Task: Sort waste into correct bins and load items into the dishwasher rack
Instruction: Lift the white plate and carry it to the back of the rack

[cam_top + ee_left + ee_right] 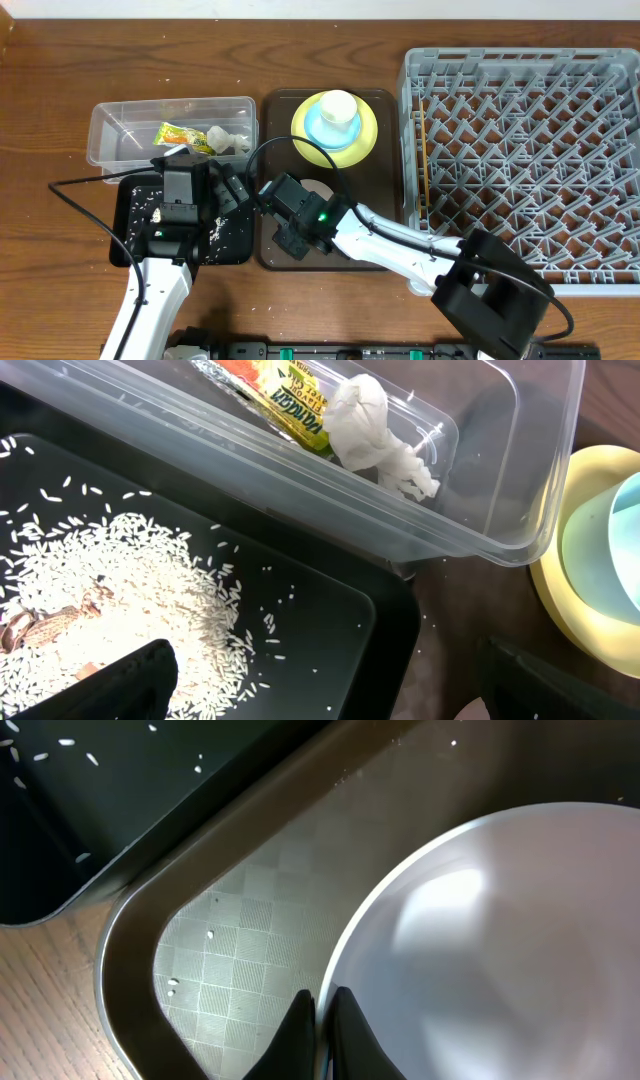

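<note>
white bowl (500,940) sits in brown tray (250,950), black tray (120,810) just beside.

Finding: a robotics test bench staged as a dish-clearing station, not a working kitchen. Evidence: two robot arms, the left arm (150,290) and the right arm (400,245), are mounted at the near edge of a bare wooden table (60,60). Laid out on it are a grey catering-type dishwasher rack (520,62), a brown serving tray (270,250), a clear tub (105,130) and a black tray (125,205). No room fittings are visible.
</note>
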